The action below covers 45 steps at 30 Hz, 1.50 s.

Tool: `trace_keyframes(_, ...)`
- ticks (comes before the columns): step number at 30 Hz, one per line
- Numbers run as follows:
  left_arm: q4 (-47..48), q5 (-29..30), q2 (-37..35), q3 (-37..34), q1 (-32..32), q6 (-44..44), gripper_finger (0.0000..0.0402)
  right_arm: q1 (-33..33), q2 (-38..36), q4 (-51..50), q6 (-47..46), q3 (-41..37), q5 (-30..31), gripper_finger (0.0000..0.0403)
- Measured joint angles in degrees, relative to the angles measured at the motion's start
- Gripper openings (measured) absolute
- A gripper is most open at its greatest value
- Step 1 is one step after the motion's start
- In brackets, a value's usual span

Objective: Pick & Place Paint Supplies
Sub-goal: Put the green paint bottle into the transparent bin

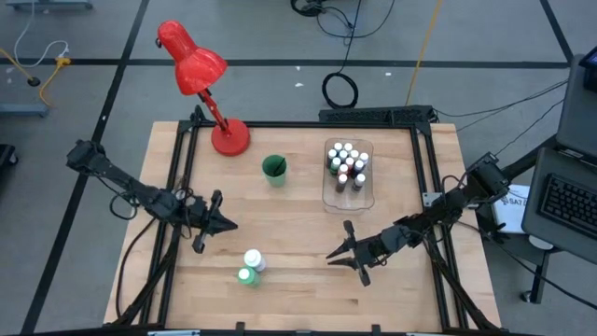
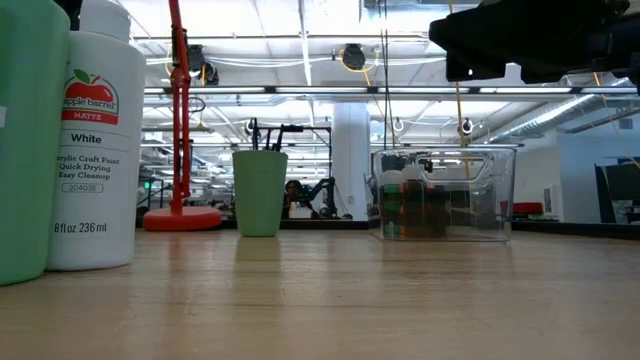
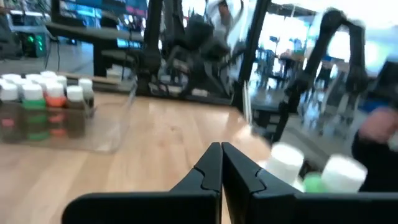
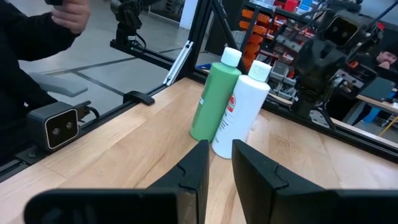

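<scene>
Clock directions are taken from the table centre in the high view.

Left gripper [image 1: 227, 224]: seen at about 9 o'clock, above bare wood, tips aimed toward the centre. Fingers [image 3: 210, 169] are pressed together with no gap; nothing is held between them.

Right gripper [image 1: 336, 253]: seen at about 5 o'clock, pointed toward the two big bottles. Its fingers [image 4: 198, 163] are parted by a narrow gap; nothing is gripped in that gap.

White bottle [image 1: 253, 259] and green bottle [image 1: 245, 275]: stood upright and touching each other at about 7 o'clock, near the front edge, between the two grippers. In the right wrist view the pair is seen straight ahead of the fingertips, apart from them.

Small paint bottles [image 1: 346, 164]: packed upright inside the clear tray [image 1: 368, 194] at about 2 o'clock, white caps up.

Green cup [image 1: 274, 170]: placed at about 12 o'clock, just beside the tray; something dark and thin is seen above its rim, and what it is cannot be told.

Red desk lamp [image 1: 198, 75]: base set at about 10 o'clock, at the back of the wooden table [image 1: 298, 280].
</scene>
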<state>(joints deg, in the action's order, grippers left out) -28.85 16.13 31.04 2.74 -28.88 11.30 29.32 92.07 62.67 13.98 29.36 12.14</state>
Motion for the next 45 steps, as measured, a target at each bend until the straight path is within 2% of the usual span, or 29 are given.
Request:
trace_keyframes(3,0.4,1.7,2.2,0.0,-0.7,-3.1,0.0005,-0.1,0.0,0.0,0.1,0.0,0.0,0.0064)
trace_keyframes(8,-2.0,8.3,6.4,0.0,-0.9,-5.1,0.0009,-0.5,0.0,-0.9,0.0,0.0,0.0,0.0064)
trace_keyframes(18,-11.1,6.4,11.8,0.0,-0.9,-7.8,0.0010,-0.5,0.0,-1.7,0.2,0.0,0.0,0.0064)
trace_keyframes(22,-13.8,5.6,13.6,1.9,-0.9,-4.5,0.0010,-1.2,0.0,-1.7,0.3,0.0,0.0,0.0064)
trace_keyframes(27,-7.6,-1.1,15.9,6.9,-3.1,-5.9,0.0010,-2.4,0.0,-1.9,0.4,0.0,0.0,0.0064)
trace_keyframes(33,1.2,3.2,18.7,15.1,-8.2,-12.1,0.0010,-3.7,0.0,-3.0,0.4,0.0,0.0,0.0064)
trace_keyframes(40,3.7,3.9,21.8,19.7,-10.2,-10.9,0.0010,-3.5,0.0,-3.0,0.0,0.0,-0.5,0.0064)
trace_keyframes(45,3.4,3.9,23.9,20.1,-11.9,-10.8,0.0028,-1.5,0.0,0.0,1.6,0.0,-6.2,0.0063)
